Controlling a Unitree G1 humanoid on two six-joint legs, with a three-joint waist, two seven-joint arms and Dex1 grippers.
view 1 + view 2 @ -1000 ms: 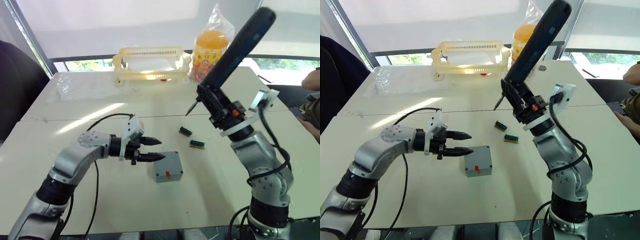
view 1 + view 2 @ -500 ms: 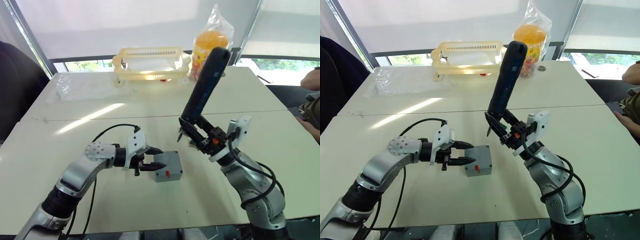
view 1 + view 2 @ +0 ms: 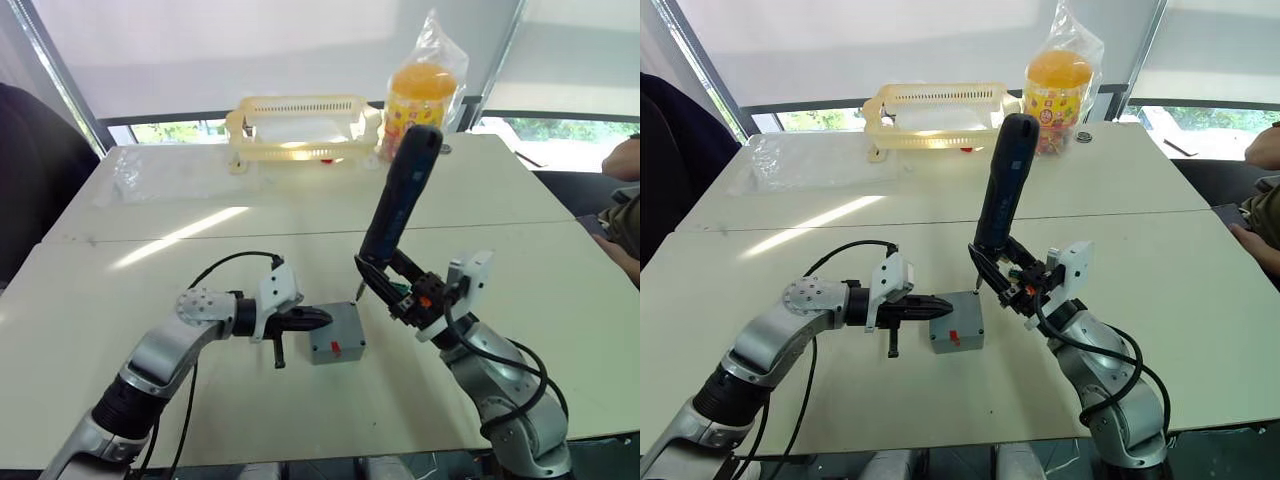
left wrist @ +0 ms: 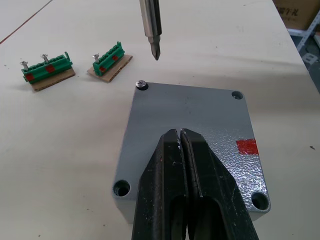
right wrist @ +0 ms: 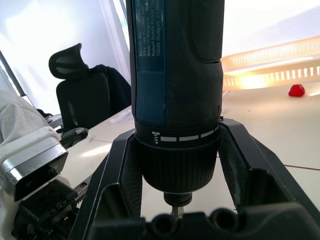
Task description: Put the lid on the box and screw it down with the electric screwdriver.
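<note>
Left gripper (image 4: 181,145) closed, fingertips pressing on lid (image 4: 200,115) seated on box (image 3: 337,335). Right gripper (image 3: 400,290) clamps electric screwdriver (image 3: 400,205), bit just above lid's corner screw (image 4: 142,84).

the box (image 3: 337,335) sits on the white table (image 3: 150,280), its red mark facing the near edge. the left gripper (image 3: 322,318), fingers together, touches the box's left side. the right gripper (image 3: 385,285) clamps the electric screwdriver (image 3: 400,205) just right of the box, bit tip above its far right corner.
</note>
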